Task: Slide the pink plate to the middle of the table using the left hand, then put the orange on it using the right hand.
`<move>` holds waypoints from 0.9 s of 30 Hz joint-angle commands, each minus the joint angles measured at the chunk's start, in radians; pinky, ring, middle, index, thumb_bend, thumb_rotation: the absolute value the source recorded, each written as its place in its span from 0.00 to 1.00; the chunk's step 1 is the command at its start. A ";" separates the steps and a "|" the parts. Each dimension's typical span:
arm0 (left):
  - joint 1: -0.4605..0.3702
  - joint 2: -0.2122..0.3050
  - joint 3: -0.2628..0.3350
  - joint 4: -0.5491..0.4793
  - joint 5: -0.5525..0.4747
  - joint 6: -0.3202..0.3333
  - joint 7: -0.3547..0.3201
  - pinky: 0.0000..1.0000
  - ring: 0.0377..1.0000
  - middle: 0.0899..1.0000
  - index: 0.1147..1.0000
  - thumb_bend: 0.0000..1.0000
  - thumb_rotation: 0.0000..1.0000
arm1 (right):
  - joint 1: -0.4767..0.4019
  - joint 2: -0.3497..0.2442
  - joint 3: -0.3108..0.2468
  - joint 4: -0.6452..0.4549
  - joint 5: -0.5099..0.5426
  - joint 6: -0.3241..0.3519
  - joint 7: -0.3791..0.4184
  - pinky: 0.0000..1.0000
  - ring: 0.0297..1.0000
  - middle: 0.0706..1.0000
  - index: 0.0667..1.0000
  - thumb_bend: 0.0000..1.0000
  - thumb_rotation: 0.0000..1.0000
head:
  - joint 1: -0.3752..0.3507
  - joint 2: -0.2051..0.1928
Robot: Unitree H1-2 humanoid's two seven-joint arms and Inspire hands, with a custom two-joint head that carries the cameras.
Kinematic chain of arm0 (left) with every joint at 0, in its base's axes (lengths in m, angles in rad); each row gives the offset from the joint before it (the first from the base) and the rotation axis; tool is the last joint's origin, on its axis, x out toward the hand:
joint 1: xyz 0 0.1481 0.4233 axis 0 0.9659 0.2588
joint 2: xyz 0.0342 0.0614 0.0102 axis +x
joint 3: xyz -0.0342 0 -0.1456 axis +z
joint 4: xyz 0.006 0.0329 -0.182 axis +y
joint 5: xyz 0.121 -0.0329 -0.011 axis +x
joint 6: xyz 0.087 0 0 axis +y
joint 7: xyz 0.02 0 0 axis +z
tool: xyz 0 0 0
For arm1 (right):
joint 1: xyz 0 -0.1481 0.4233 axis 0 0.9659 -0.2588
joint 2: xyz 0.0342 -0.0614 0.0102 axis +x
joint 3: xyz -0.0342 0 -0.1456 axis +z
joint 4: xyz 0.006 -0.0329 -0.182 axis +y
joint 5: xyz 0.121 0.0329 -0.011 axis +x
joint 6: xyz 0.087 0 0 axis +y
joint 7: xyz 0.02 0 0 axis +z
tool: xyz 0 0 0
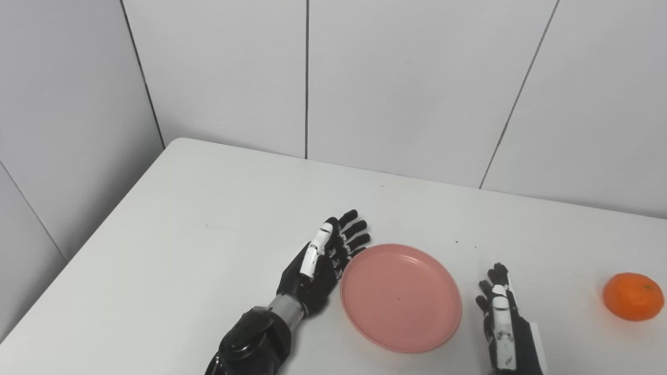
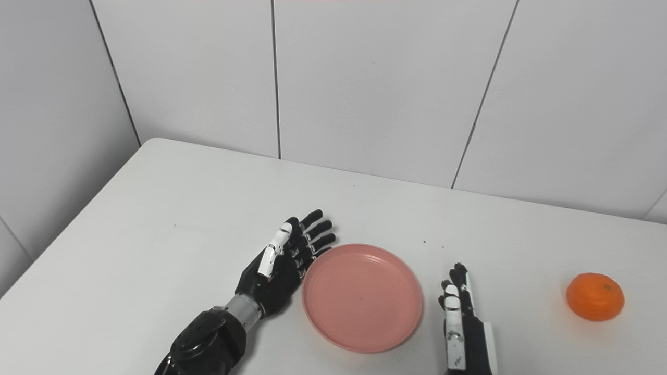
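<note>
— Looking nearest: right hand (image 1: 503,317) empty, fingers straight, just right of the plate (image 1: 400,297). Left hand (image 1: 325,263)?
— Flat and spread against the plate's left rim, possibly touching. Sliding looks finished; next, right hand reaches for the orange (image 1: 633,296), well right.

Left hand (image 1: 318,271) flat against pink plate (image 1: 400,297); orange (image 1: 633,296) far right.

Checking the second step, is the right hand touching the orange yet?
Apart. The left eye view shows bare table between the right hand and the orange.
</note>
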 commanded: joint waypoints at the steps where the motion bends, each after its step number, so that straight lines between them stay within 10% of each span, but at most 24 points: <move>1: 0.025 -0.003 -0.002 0.001 0.018 0.033 0.012 0.93 0.92 0.92 0.90 0.37 1.00 | -0.020 0.012 0.008 -0.039 -0.005 -0.026 -0.004 0.97 0.96 0.98 0.98 0.20 1.00 | -0.005 0.004; 27: 0.045 0.005 0.014 -0.023 0.094 -0.033 0.011 0.93 0.92 0.93 0.91 0.38 1.00 | -0.073 0.017 -0.009 -0.058 -0.090 -0.006 -0.045 0.94 0.95 0.96 0.96 0.21 1.00 | -0.183 0.031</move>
